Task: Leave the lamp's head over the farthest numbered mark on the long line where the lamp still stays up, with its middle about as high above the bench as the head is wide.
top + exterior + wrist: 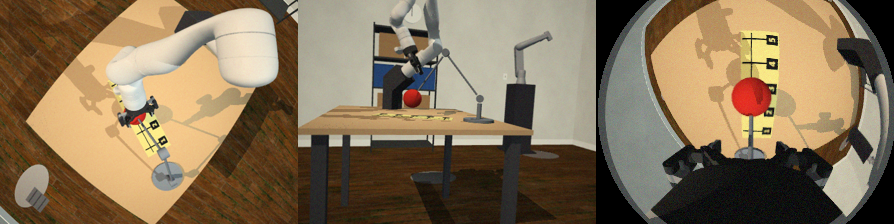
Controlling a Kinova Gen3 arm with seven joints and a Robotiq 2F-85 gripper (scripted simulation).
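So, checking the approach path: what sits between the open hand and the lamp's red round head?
Nothing: the exterior view shows only air between the open hand and the red round head below.

Plain grey walls, white skirting. Dark wood plank floor (371,188). Tan bench (386,125) on dark grey legs. Black shelf rack (373,59) at back wall, blue panel, brown boxes. Round wall clock (413,16) above.
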